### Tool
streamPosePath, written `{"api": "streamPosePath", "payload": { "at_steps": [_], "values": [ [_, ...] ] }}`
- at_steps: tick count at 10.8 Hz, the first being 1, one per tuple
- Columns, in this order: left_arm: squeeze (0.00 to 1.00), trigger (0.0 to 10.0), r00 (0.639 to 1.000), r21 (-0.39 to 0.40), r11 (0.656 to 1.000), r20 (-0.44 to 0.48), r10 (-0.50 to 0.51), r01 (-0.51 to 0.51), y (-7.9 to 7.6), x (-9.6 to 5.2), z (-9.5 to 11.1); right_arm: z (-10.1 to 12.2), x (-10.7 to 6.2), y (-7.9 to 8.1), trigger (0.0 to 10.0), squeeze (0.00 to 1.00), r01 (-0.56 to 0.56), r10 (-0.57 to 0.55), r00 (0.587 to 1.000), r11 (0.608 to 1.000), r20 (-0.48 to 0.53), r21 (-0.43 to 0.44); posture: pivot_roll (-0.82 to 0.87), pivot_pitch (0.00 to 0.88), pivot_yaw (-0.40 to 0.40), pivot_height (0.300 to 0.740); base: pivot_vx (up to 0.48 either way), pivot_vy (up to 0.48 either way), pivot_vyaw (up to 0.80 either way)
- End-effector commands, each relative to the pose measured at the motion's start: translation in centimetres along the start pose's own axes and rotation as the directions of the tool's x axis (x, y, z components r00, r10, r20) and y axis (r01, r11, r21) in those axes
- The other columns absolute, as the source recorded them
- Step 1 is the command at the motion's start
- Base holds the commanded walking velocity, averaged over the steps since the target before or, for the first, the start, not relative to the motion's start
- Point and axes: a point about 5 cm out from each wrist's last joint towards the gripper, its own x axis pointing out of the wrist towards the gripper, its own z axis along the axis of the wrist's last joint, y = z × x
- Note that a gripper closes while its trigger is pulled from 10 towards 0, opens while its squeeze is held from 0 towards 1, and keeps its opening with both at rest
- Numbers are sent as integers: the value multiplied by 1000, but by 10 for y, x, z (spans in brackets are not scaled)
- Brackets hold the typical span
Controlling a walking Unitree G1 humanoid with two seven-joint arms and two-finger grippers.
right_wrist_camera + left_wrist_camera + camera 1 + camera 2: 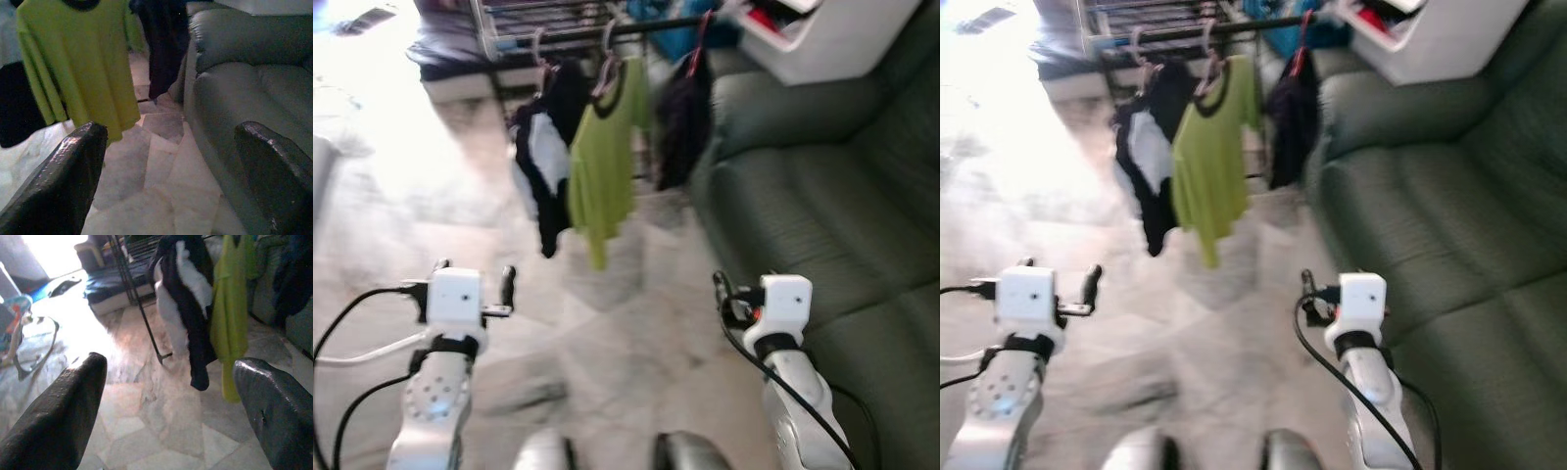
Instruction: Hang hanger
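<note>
A dark rail (pixel 646 27) runs across the far middle of the room. Three garments hang from it on hangers: a black-and-white top (pixel 546 157), a lime green shirt (pixel 602 157) on a pale pink hanger (pixel 607 70), and a dark top (pixel 683 117) on a red hanger (pixel 701 39). My left gripper (pixel 475 269) is raised low at the left, open and empty, well short of the garments. On the other side, my right gripper (pixel 744 289) is also open with nothing between its fingers (pixel 63 181), close to the sofa's front.
A large grey-green sofa (pixel 822 196) takes up the right side. A white open tub sits at its far end. A metal rack (pixel 524 20) and a dark mattress (pixel 450 49) lie beyond the rail. Pale stone floor (pixel 636 323) stretches between me and the garments, with bright glare at the left.
</note>
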Motion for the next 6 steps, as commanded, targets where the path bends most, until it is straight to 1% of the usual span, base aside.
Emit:
{"api": "streamPosePath", "payload": {
  "at_steps": [1, 2, 3, 4, 5, 6],
  "values": [
    [0, 10000, 999, 20, 1000, 27, -19, 19, -1, 4, 6, 0, 0, -7, 10000, 0, 51, -51, 999, 999, 10, 0, -8, 69, 72, 740, 0, 0, 0],
    [0, 10000, 998, 39, 998, 47, -48, 46, -1, 12, 11, 1, 1, -2, 10000, 0, 55, -55, 998, 998, 20, 6, -13, 76, 84, 740, 0, 0, 0],
    [0, 10000, 997, 46, 998, 54, -51, 49, 4, 13, 12, 1, -2, 9, 10000, 0, 8, -7, 999, 1000, 33, -7, -18, 81, 82, 740, 0, 0, 0],
    [0, 10000, 999, 37, 998, 23, -42, 41, 5, 9, 2, -5, -7, 15, 10000, 0, -44, 44, 999, 999, 14, -25, -20, 68, 58, 740, 0, 0, 0],
    [0, 10000, 999, 40, 999, 0, -34, 34, 4, 7, -7, -12, -9, 14, 10000, 0, -40, 39, 999, 999, -17, -22, -30, 55, 32, 740, 0, 0, 0],
    [0, 10000, 1000, 9, 1000, -11, -25, 25, -6, 10, -9, -6, -5, 4, 10000, 0, -35, 35, 999, 999, -14, -29, -46, 26, 11, 740, 0, 0, 0]
  ]
}}
